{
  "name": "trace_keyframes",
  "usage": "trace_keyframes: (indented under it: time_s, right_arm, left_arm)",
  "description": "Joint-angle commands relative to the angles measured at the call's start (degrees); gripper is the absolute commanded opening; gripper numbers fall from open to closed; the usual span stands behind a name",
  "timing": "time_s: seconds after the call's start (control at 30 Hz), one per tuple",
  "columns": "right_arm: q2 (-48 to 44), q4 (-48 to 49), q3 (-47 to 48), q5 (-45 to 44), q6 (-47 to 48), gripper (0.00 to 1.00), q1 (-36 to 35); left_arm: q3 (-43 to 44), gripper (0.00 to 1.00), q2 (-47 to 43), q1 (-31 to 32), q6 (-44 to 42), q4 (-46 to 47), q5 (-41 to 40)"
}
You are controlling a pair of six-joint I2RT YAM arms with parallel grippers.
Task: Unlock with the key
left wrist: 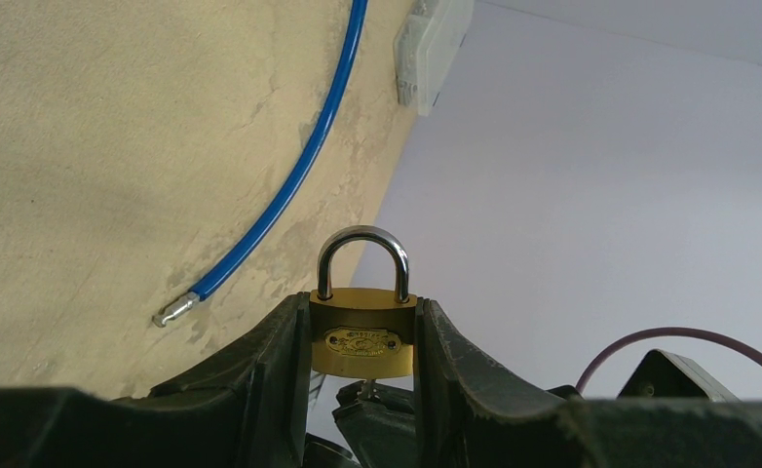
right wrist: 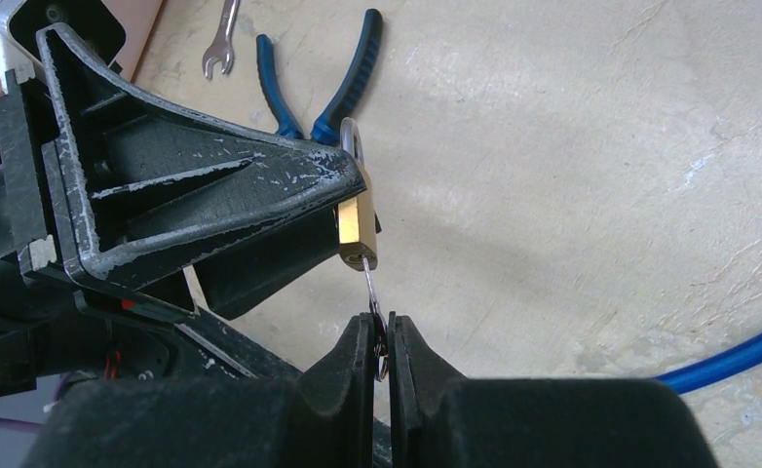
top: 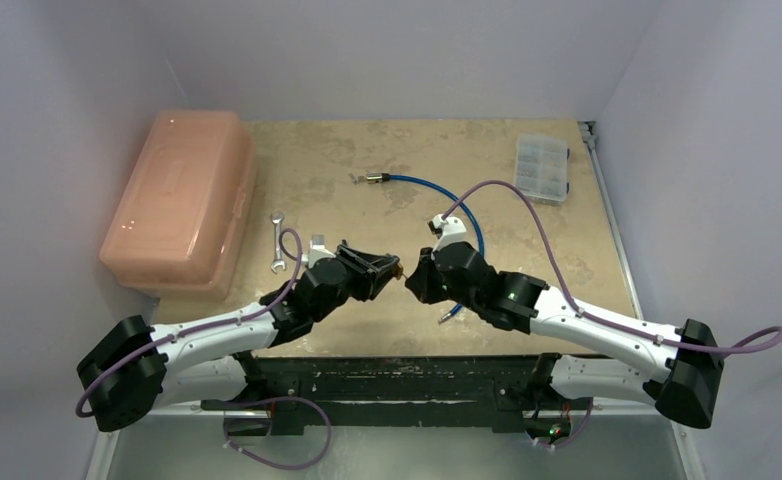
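My left gripper point(left wrist: 362, 341) is shut on a small brass padlock point(left wrist: 361, 333) and holds it above the table with its steel shackle point(left wrist: 362, 255) closed. My right gripper point(right wrist: 382, 336) is shut on the thin silvery key point(right wrist: 371, 291). The key's blade tip is in the keyhole at the padlock's bottom point(right wrist: 357, 229). In the top view the two grippers point(top: 403, 272) meet tip to tip at the table's middle front. From the left wrist view only a bit of the key point(left wrist: 368, 387) shows under the padlock.
A pink plastic box point(top: 179, 200) stands at the left. A silver wrench point(top: 277, 242) and blue-handled pliers point(right wrist: 328, 83) lie near it. A blue cable point(top: 437, 190) curves across the middle. A clear compartment box point(top: 543, 167) sits at the back right.
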State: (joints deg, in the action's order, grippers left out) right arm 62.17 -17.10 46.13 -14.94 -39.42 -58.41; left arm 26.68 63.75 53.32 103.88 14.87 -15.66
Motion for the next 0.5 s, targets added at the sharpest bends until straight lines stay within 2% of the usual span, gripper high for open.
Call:
trace_keyframes:
  time_s: [0.0, 0.47]
  right_arm:
    - [-0.52, 3.68, 1.02, -0.48, 0.85, 0.00, 0.67]
    - [0.92, 4.40, 0.90, 0.02, 1.08, 0.00, 1.87]
  left_arm:
    - [1.87, 0.00, -0.09, 1.07, -1.28, 3.51, 1.00]
    - [1.92, 0.00, -0.98, 1.35, -2.07, 2.75, 0.13]
